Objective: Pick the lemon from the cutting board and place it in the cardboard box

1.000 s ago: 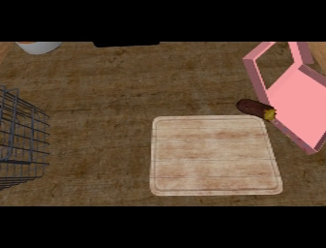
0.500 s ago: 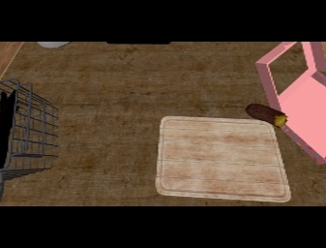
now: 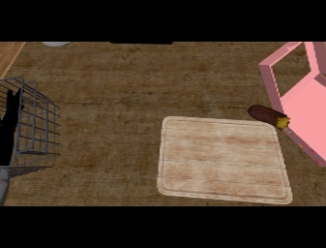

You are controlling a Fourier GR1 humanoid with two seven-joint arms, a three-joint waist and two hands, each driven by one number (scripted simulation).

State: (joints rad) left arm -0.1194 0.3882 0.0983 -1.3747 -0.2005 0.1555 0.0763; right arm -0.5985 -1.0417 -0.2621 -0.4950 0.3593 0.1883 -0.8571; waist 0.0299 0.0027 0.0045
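1. Shifted across the head view since the earlier frames: the cutting board (image 3: 222, 160), the pink box (image 3: 315, 109) and the wire basket (image 3: 40, 116) all sit a little differently, which I read as the head turning, not the things moving.
2. Head view: the left hand (image 3: 1, 140) rests at the left edge behind the basket wires, fingers straight and holding nothing; the right hand does not show.
3. No lemon lies on the board (its top is bare). A dark oblong thing (image 3: 265, 114) with a yellow end lies on the surface (image 3: 123, 87), just off the board's far right corner, against the open box.
4. Judgement: no reach is under way, and the target first needs identifying.
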